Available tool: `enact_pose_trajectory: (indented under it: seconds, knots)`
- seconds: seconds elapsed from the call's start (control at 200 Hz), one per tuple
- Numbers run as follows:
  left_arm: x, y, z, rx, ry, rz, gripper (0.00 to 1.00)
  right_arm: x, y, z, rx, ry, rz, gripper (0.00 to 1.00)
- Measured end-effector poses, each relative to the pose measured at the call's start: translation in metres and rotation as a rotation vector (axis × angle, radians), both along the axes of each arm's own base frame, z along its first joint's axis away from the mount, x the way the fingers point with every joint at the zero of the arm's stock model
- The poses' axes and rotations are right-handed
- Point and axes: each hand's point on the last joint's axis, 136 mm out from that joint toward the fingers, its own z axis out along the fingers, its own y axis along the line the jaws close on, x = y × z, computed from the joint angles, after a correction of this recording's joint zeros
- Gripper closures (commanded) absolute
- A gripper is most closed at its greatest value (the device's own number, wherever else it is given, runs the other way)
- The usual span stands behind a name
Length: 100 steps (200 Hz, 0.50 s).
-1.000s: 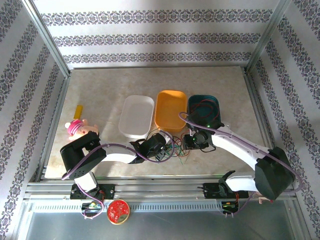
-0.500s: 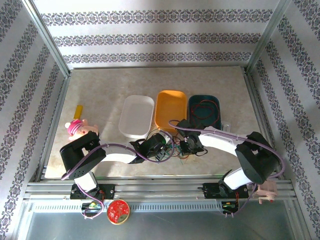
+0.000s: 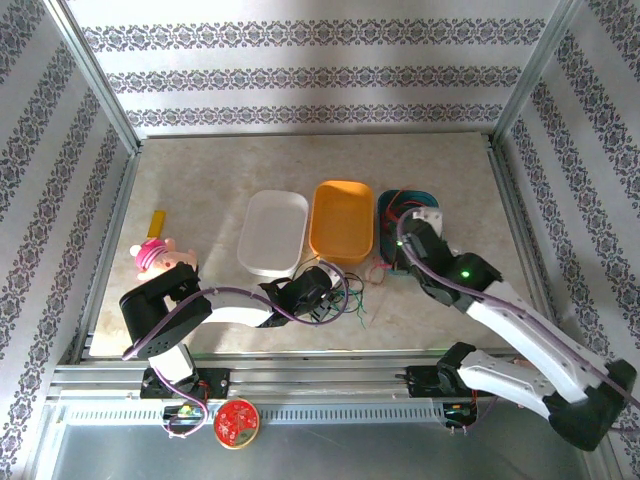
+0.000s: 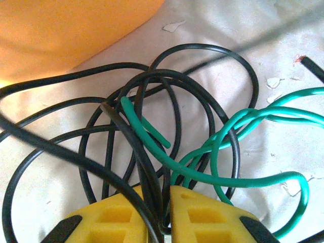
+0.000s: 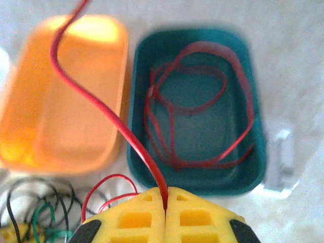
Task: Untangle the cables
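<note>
Cables [image 3: 347, 292] lie tangled at the left claw [image 4: 163, 202], which clamps a black strand [image 4: 126, 134] among green loops [image 4: 233, 181]. Right claw [image 5: 165, 196] pinches a red strand [image 5: 117, 127], with the teal tray [image 5: 257, 167] just ahead. Likely sorting by colour; next, draw red free gently.

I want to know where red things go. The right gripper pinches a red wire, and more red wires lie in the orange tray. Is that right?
Almost. The right gripper is shut on a red wire, but the other red wires lie in the teal tray, not the orange tray. The right wrist view shows it.
</note>
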Motion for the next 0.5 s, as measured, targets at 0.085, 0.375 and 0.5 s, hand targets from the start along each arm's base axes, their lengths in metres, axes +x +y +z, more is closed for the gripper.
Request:
enact_pose_trajectory:
  seconds: [0.085,0.375,0.5]
  knots:
    - [0.000,0.000,0.000,0.001,0.000,0.000,0.84,0.005,-0.014,0.050,0.016,-0.152,-0.033,1.00]
    - [0.000,0.000,-0.001,0.002,0.002,0.000,0.84,0.015,-0.070,0.167,0.082,-0.479,-0.199,1.00]
    - [0.000,0.000,-0.001,0.002,0.002,0.000,0.84,0.025,-0.085,0.171,0.070,-0.492,-0.254,0.99]
